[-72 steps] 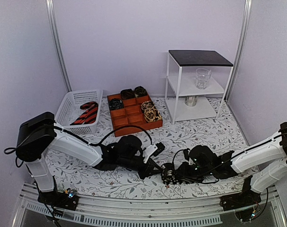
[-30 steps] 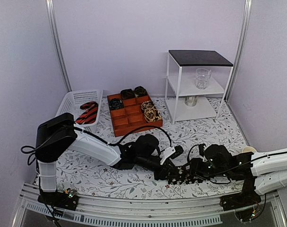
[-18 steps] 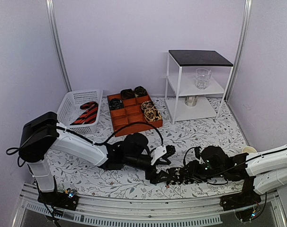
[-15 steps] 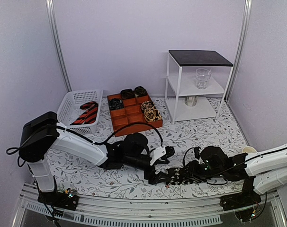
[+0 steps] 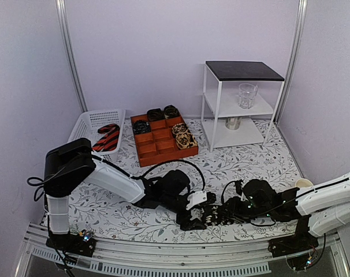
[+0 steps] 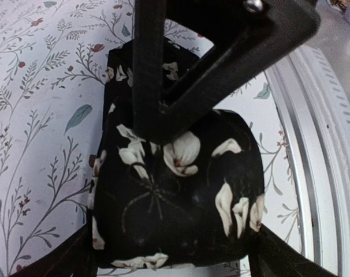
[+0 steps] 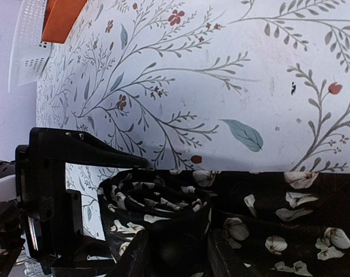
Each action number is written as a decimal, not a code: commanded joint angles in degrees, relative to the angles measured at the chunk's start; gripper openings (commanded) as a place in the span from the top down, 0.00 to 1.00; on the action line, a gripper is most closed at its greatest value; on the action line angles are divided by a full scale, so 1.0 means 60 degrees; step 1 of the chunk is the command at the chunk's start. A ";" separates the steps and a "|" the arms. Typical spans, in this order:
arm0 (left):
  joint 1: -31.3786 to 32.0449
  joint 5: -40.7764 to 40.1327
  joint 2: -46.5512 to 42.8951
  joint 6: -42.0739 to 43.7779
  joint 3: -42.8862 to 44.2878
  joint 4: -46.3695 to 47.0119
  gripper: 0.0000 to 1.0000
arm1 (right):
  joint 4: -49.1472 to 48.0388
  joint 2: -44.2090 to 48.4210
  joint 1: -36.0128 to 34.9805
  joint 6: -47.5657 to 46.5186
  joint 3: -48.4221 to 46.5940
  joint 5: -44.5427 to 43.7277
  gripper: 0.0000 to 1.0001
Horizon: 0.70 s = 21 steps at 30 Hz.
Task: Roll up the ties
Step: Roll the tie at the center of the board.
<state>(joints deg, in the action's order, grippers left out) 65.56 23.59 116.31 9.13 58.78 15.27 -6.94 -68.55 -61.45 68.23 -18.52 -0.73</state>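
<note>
A black tie with pale flowers point(image 5: 211, 216) lies near the table's front edge, partly wound into a fist-sized coil point(image 7: 157, 196). My right gripper point(image 7: 176, 254) is part open at the coil's near side, and the loose flat strip point(image 7: 290, 213) trails off to the right. My left gripper point(image 6: 175, 266) is open, with one finger on each side of the coil point(image 6: 175, 196). In the top view the left gripper point(image 5: 196, 217) meets the right gripper point(image 5: 222, 214) over the tie. A red-and-black striped tie point(image 5: 105, 138) lies in the basket. Rolled ties point(image 5: 156, 114) fill some tray compartments.
A white basket point(image 5: 85, 124) stands at the back left, with an orange compartment tray point(image 5: 160, 147) beside it. A white shelf unit point(image 5: 212, 109) at the back right holds a glass point(image 5: 247, 95) and a metal can point(image 5: 233, 122). The metal front rail point(image 6: 331, 173) runs close to the coil.
My left gripper's jaws have opened wide, drawn back a little, then come in around the coil. My right gripper's jaws have opened a little at the coil.
</note>
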 commanded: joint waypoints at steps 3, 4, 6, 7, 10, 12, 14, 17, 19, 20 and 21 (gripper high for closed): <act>-0.0063 0.0031 0.0253 0.0353 0.0297 -0.0294 0.16 | 0.0205 -0.0145 -0.0040 0.0084 0.0253 0.0078 0.67; -0.0067 0.0106 0.0245 0.0418 0.0297 -0.0289 0.19 | 0.0192 -0.0160 -0.0041 0.0084 0.0259 0.0076 0.67; -0.0076 0.0265 0.0244 0.0538 0.0274 -0.0300 0.29 | 0.0144 -0.0190 -0.0038 0.0106 0.0286 0.0078 0.67; -0.0080 0.0377 0.0244 0.0611 0.0267 -0.0308 0.40 | 0.0078 -0.0190 -0.0041 0.0104 0.0300 0.0098 0.67; -0.0077 0.0462 0.0195 0.0658 0.0194 -0.0305 0.62 | -0.0014 -0.0149 -0.0041 0.0063 0.0326 0.0120 0.67; -0.0075 0.0394 0.0106 0.0667 0.0040 -0.0164 0.63 | -0.0064 -0.0139 -0.0041 0.0055 0.0347 0.0122 0.67; -0.0080 0.0270 0.0011 0.0690 -0.0122 -0.0057 0.64 | -0.0174 -0.0173 -0.0034 0.0013 0.0348 0.0111 0.67; -0.0174 -0.0365 -0.0056 0.0609 -0.0261 0.0021 0.66 | -0.0287 -0.0420 0.0061 -0.0203 0.0110 0.0047 0.67; -0.0354 -0.0592 -0.0114 0.0469 -0.0374 0.0130 0.67 | -0.0381 -0.0658 0.0148 -0.0408 -0.0161 0.0054 0.67; -0.0453 -0.0660 -0.0160 0.0381 -0.0453 0.0221 0.67 | -0.0436 -0.0809 0.0226 -0.0580 -0.0296 0.0062 0.67; -0.0537 -0.0802 -0.0221 0.0326 -0.0560 0.0319 0.66 | -0.0495 -0.0984 0.0333 -0.0675 -0.0450 0.0100 0.67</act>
<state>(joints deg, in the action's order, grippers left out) 64.64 23.20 116.53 12.16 57.98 16.78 -9.87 -70.98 -60.86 67.35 -18.55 -0.69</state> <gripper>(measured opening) 0.335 0.333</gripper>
